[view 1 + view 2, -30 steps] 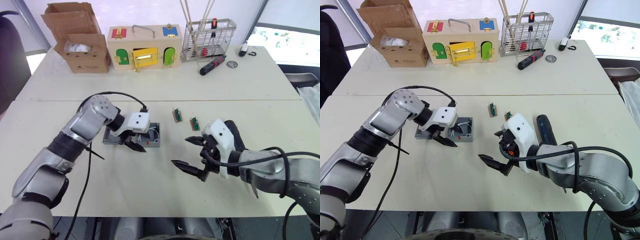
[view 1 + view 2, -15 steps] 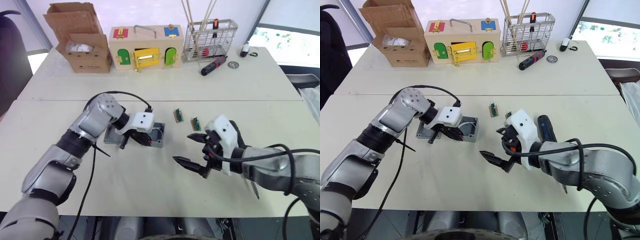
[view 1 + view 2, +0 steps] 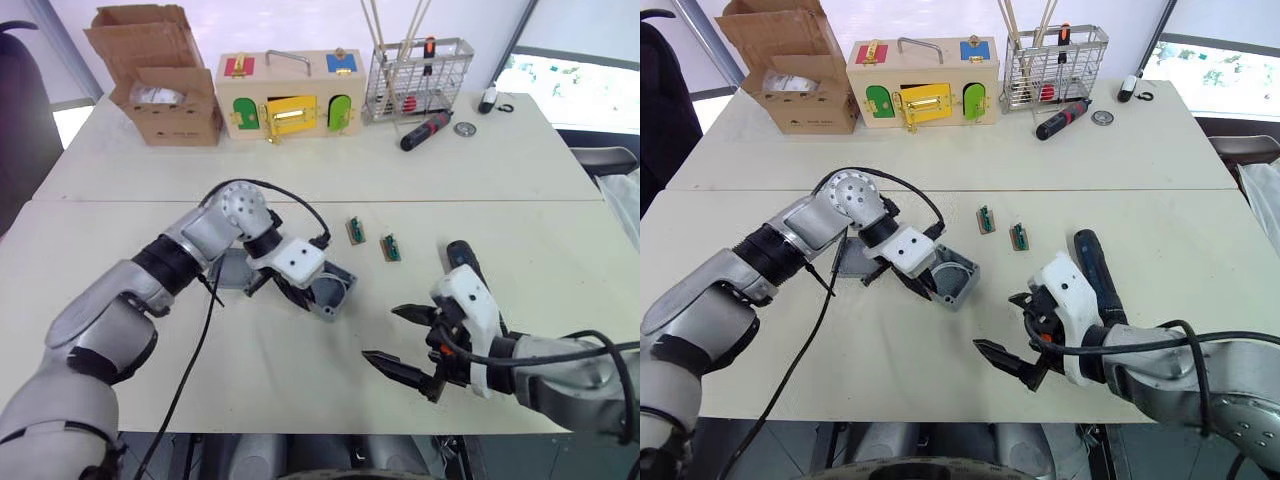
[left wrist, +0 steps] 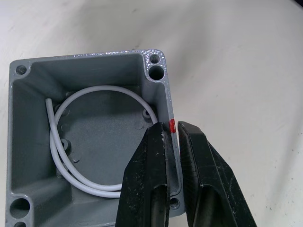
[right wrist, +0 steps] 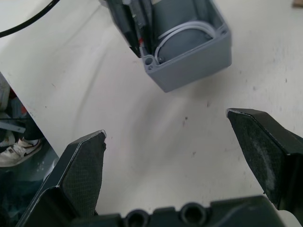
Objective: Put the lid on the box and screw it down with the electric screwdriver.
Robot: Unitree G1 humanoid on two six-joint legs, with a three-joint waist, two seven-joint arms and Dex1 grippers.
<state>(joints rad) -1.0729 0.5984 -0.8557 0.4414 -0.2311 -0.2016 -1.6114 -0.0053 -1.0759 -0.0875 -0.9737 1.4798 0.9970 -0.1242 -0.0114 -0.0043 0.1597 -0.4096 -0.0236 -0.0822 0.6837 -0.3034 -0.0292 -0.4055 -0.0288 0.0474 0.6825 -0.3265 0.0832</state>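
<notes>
The grey box (image 3: 337, 293) is flat on the table, its open side with the white wire (image 4: 72, 166) facing up. My left gripper (image 4: 171, 130) is shut on the box wall beside the small red mark (image 4: 172, 126). The flat grey lid (image 3: 232, 270) lies on the table just left of the box, partly hidden behind my left arm. My right gripper (image 3: 380, 332) hovers open near the table's front edge, right of the box (image 5: 189, 56), holding nothing. The dark electric screwdriver (image 3: 1089, 262) lies on the table just behind the right wrist.
Two small green parts (image 3: 355, 230) (image 3: 390, 247) lie behind the box. Along the far edge stand a cardboard carton (image 3: 160, 85), a colourful wooden latch box (image 3: 290, 95) and a wire basket (image 3: 420, 75). A red-and-black hand screwdriver (image 3: 425, 130) lies beside the basket.
My left gripper has carried the box to the right, away from the lid, and turned it. The right gripper has drawn back toward the front edge, still open.
</notes>
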